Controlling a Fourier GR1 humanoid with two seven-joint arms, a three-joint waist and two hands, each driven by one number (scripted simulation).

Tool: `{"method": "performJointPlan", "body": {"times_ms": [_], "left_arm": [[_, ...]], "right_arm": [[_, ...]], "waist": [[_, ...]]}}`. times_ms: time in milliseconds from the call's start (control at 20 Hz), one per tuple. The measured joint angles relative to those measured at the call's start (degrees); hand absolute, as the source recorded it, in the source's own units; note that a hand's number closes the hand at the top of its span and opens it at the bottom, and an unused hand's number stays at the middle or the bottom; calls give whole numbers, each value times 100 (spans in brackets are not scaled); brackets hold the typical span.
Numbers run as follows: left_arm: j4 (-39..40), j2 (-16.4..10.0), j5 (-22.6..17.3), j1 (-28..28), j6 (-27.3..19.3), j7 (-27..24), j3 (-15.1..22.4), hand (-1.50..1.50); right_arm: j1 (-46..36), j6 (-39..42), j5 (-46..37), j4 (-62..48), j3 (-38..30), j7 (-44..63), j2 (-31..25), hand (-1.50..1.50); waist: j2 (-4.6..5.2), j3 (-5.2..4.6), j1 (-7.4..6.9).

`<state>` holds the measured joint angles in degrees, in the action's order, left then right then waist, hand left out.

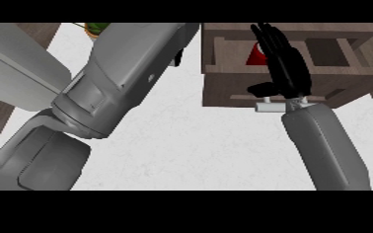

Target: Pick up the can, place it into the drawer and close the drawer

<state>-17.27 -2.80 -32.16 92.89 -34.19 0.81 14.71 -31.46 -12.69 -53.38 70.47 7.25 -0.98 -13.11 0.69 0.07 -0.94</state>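
Note:
A brown wooden drawer [218, 81] stands open at the upper right, with a pale bar handle [268, 107] on its front. Inside it lies the red can [256, 55], only partly visible. My right hand [285, 71] reaches over the drawer's front with its fingers straight, just right of the can and partly hiding it. It is open and holds nothing. My left forearm [120, 84] crosses the left half of the view. Of my left hand [177, 59] only a small black bit shows beside the drawer's left edge.
The white counter top [197, 143] spreads below the drawer. A green plant in an orange pot [97, 28] peeks out at the top left. A brown strip [40, 32] borders the counter at the far left.

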Motion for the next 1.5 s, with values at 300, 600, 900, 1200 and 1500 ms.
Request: {"method": "performJointPlan", "body": {"times_ms": [300,600,900,1200,1500], "left_arm": [[-199,-312,104,-147,156,173,-6,-150],[-582,-553,193,-506,292,315,42,-150],[-1110,-714,269,-874,344,585,142,-150],[-1597,-959,298,-1158,461,839,190,-150],[-2096,-1169,332,-1571,557,935,251,-150]], "right_arm": [[-780,-943,-398,-1538,-255,-200,222,-150],[-1583,-1823,-649,-2834,-587,-253,334,-150],[-2343,-2309,-746,-3849,-869,-295,301,-150],[-2960,-2392,-827,-4601,-1020,-305,213,-150],[-3286,-2340,-767,-5038,-1168,-454,191,-150]], "waist": [[-5,-3,-85],[-11,-3,-227],[-25,-10,-369],[35,12,-463],[68,29,-518]]}}
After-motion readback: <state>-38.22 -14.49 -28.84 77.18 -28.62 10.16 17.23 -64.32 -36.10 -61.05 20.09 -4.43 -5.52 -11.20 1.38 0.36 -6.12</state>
